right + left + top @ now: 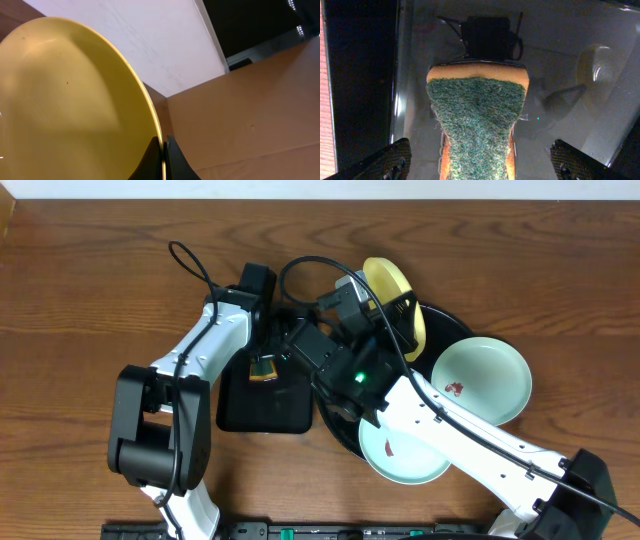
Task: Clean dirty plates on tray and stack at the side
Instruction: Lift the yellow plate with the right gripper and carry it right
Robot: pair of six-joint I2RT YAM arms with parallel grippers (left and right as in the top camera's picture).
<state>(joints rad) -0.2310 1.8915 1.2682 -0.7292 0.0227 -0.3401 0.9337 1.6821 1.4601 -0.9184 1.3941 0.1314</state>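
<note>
The wooden table (80, 280) bears a round black tray (452, 323) beside a rectangular black tray (265, 408).

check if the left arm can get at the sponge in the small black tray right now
Probably yes. The left gripper hangs open right above the sponge, one finger on each side, and nothing covers it. The right gripper, shut on the yellow plate, is off to one side.

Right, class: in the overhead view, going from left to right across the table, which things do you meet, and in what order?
left arm's base → rectangular black tray → yellow plate → right-hand mint plate
</note>
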